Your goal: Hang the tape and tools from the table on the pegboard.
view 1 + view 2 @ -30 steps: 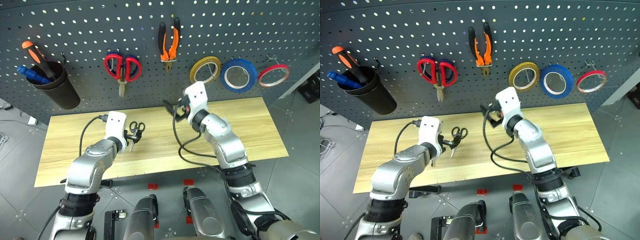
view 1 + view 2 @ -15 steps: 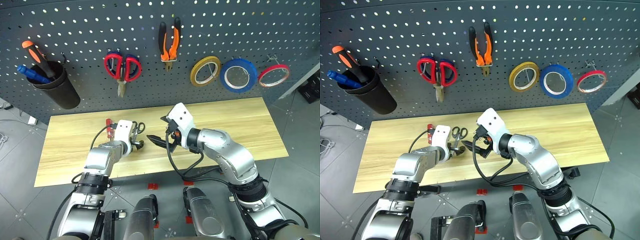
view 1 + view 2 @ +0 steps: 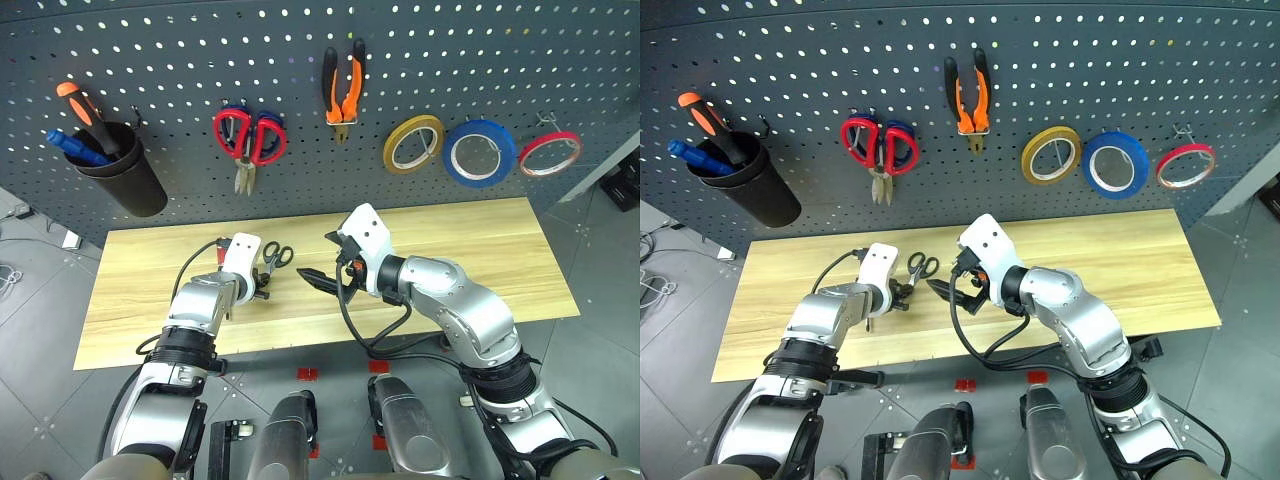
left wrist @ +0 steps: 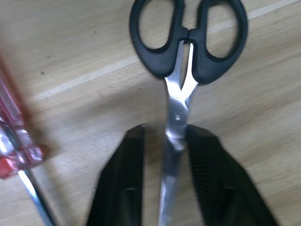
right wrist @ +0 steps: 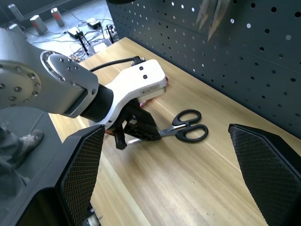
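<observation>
While my left pincer point(image 4: 164, 155) rests low on the long light wood table point(image 3: 480, 250), its two black fingers point(image 4: 124, 174) sit narrow, partly open around the steel blades of the small black-handled scissors point(image 4: 186, 56), whose loops lie flat on the wood pointing away from my wrist. Just beside the scissors, on their left, lies the slim red-handled screwdriver point(image 4: 14, 141), flat on the table and touching neither finger.

Going from the left along the large dark grey pegboard point(image 3: 150, 40) behind the table, I see a black cup point(image 3: 125, 175) holding an orange-and-black-handled screwdriver point(image 3: 85, 100) and a blue-handled tool point(image 3: 72, 148). Next hang the larger red-handled scissors point(image 3: 250, 140), blades down. Then come the pliers with orange-and-black handles point(image 3: 341, 90), hung nose down above the middle of the table.

My right pincer point(image 3: 318, 279) hovers over the table's middle, pointing across toward the left one, and its fingers point(image 5: 77, 179) stand spread wide with nothing between them. It is near the black scissors but apart from them.

Further right on the board hang three rings in a row: a yellow ring of tape point(image 3: 411, 143), the wide blue ring of tape with a pale core point(image 3: 477, 152), and a thin red ring point(image 3: 549, 153).
</observation>
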Robot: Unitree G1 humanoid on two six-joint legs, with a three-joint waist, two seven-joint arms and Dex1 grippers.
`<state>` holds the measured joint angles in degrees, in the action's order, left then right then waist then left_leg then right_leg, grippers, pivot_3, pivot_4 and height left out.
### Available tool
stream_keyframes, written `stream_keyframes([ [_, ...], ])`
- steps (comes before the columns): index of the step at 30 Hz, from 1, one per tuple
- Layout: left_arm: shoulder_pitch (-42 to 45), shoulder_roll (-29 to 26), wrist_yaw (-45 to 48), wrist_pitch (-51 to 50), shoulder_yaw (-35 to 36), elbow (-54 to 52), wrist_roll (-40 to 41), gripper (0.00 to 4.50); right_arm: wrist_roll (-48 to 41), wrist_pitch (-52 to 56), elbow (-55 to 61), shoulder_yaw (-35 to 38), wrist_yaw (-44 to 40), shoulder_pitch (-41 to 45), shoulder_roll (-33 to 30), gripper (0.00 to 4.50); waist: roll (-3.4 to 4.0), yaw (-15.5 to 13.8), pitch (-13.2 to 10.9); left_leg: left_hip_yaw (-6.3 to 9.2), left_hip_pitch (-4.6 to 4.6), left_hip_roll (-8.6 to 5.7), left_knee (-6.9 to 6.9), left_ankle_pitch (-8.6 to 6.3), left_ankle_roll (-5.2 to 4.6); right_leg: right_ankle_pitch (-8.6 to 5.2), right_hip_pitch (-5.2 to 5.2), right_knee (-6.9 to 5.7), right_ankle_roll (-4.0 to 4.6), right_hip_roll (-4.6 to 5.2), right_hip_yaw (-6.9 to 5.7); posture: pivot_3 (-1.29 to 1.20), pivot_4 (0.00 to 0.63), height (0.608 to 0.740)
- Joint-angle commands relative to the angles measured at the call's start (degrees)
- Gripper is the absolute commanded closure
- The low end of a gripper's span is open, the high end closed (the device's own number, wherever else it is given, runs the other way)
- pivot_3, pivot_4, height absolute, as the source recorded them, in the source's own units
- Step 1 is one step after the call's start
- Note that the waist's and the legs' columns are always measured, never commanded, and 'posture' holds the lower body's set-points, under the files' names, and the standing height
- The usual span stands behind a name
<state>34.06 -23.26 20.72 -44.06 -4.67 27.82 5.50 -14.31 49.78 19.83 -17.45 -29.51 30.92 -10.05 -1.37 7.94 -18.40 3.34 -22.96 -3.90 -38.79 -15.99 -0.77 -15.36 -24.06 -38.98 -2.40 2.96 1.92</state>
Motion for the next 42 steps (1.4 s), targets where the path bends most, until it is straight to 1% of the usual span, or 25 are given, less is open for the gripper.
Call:
stream_keyframes([
  [1,-2.08,1.35,1.64,0.3,-2.15,5.16,-1.53,4.35,-0.98,0.28,1.45,0.91,0.62,0.57,0.36,0.0,0.11,0.01,0.07,0.0,0.0,0.0,0.0,0.0,0.0,0.0,0.0,0.0,0.0,0.0,0.0,-0.28,0.327,0.74],
  [5,-3.0,2.14,1.5,0.74,-0.32,3.5,-1.31,4.35,-1.0,0.38,1.9,0.94,1.02,0.22,-0.12,0.0,0.3,0.08,0.18,0.0,0.04,0.0,0.0,0.0,0.0,0.0,0.03,-0.01,-0.01,0.0,0.0,-0.29,0.326,0.74],
  [6,-3.71,2.46,1.01,0.85,0.53,1.86,-0.94,4.35,-0.87,0.24,2.13,0.77,0.99,0.05,-0.45,0.0,0.31,0.14,0.18,0.0,0.04,0.0,0.0,0.0,0.0,0.0,0.03,-0.02,-0.02,0.0,-0.01,-0.29,0.326,0.74],
  [9,-7.03,3.95,-2.71,5.26,4.17,-6.32,-0.63,4.35,0.07,-1.69,2.94,-0.11,0.48,-0.42,-2.03,0.0,0.3,0.24,0.18,-0.03,0.02,0.0,0.01,0.0,0.01,0.0,0.02,0.02,-0.02,0.0,0.04,-0.29,0.328,0.74],
  [12,-15.06,4.06,-6.53,11.63,4.68,-21.23,-3.46,4.35,1.3,-6.99,4.34,-1.22,-0.93,-1.39,-4.24,0.0,0.16,0.39,0.1,-0.04,-0.12,0.01,0.03,0.1,0.21,0.0,-0.07,0.1,-0.02,0.0,0.06,-0.29,0.329,0.74],
  [13,-20.02,3.93,-7.84,14.28,3.98,-28.19,-5.13,4.35,1.92,-9.95,5.2,-1.64,-1.65,-1.77,-5.14,0.0,0.05,0.56,0.04,-0.04,-0.19,0.01,0.05,0.1,0.22,0.0,-0.16,0.14,-0.02,0.0,0.05,-0.29,0.329,0.74],
  [15,-27.45,3.87,-10.2,18.84,3.19,-37.37,-7.79,4.35,2.87,-14.75,6.23,-2.16,-2.73,-2.3,-6.24,0.0,-0.05,1.07,-0.02,-0.07,-0.44,0.07,0.06,0.1,0.25,0.0,-0.43,0.17,-0.01,-0.02,0.06,-0.29,0.329,0.74],
  [18,-36.57,3.71,-12.96,24.21,2.32,-45.91,-11.71,4.35,3.93,-20.99,6.85,-2.39,-4.06,-2.9,-7.49,0.0,-0.07,1.11,-0.03,-0.12,-0.53,0.13,0.13,0.07,0.25,0.0,-0.52,0.26,0.0,-0.03,0.01,-0.28,0.331,0.74],
  [21,-45.69,4.76,-16.96,28.61,2.84,-53.37,-15.87,4.35,3.88,-26.86,7.17,-1.5,-6.32,-3.04,-8.21,0.0,-0.07,1.36,-0.03,-0.14,-0.55,0.16,0.14,-0.07,0.01,0.0,-0.51,0.29,0.0,-0.03,0.02,-0.28,0.331,0.74],
  [23,-48.38,5.06,-19.31,30.84,3.73,-56.8,-18.64,4.35,4.36,-29.87,6.91,-1.17,-7.12,-2.91,-8.53,0.0,-0.09,1.42,-0.05,-0.15,-0.54,0.16,0.14,-0.1,-0.05,0.0,-0.49,0.31,0.0,-0.03,0.02,-0.28,0.33,0.74],
  [28,-46.48,4.7,-20.21,31.62,6.55,-60.62,-20.75,4.35,3.47,-32.17,5.85,0.1,-7.01,-2.36,-7.95,0.0,-0.15,0.58,-0.09,-0.08,-0.54,0.25,0.05,-0.07,-0.05,0.11,-0.41,0.28,0.18,-0.05,-0.16,-0.28,0.325,0.74],
  [32,-40.97,2.21,-18.66,31.65,10.65,-62.58,-20.83,4.35,4.06,-32.88,3.92,1.13,-6.07,-0.9,-7.39,0.0,-0.17,0.41,-0.1,-0.1,-0.53,0.25,0.0,-0.06,-0.06,0.14,-0.37,0.29,0.17,-0.06,-0.18,-0.28,0.319,0.74],
  [38,-35.69,-1.75,-15.47,35.51,11.29,-59.48,-21.09,4.35,4.82,-33.66,1.97,1.87,-4.88,0.31,-6.14,0.0,-0.17,0.5,-0.11,-0.11,-0.54,0.27,0.08,-0.08,-0.05,0.14,-0.43,0.34,0.18,-0.08,-0.22,-0.28,0.318,0.74],
  [42,-34.3,-2.47,-14.83,37.53,10.97,-58.5,-21.58,4.35,5.24,-34.03,1.62,2.07,-4.35,0.49,-5.56,0.0,-0.17,0.52,-0.11,-0.13,-0.58,0.27,0.07,-0.08,-0.05,0.14,-0.44,0.38,0.19,-0.07,-0.21,-0.29,0.319,0.74],
])
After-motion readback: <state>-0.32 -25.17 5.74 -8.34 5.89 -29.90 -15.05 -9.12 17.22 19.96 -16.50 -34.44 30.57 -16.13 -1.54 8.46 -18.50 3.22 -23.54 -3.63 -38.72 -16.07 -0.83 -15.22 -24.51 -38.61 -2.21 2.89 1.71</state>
